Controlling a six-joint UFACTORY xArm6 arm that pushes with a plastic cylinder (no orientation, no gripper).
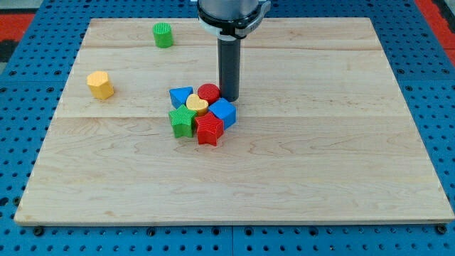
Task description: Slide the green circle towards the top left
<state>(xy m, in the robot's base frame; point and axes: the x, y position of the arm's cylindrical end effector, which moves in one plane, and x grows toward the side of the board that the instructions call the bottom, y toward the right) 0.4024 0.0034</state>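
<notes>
**Rod stands at block cluster while green circle sits far off**

My tip rests on the wooden board just beside the red cylinder, on that block's right in the view, and just above the blue block; whether it touches either cannot be told. The arm carries no pincer at all, only the straight dark rod, so there are no jaws to be wide, narrow or holding anything.

The red cylinder is the top block of a tight cluster of six near the board's middle. Against its left side lies the blue triangle. To its lower left, toward the view's bottom, sits the yellow heart. The blue block, whose shape is hard to make out, lies to the cylinder's lower right. Lower left of the cylinder is the green star, and straight below it, the red star-like block.

The green circle stands alone, well apart from the red cylinder, up and to its left, near the board's top edge. The yellow hexagon sits alone far to the cylinder's left. A blue pegboard surface surrounds the board.
</notes>
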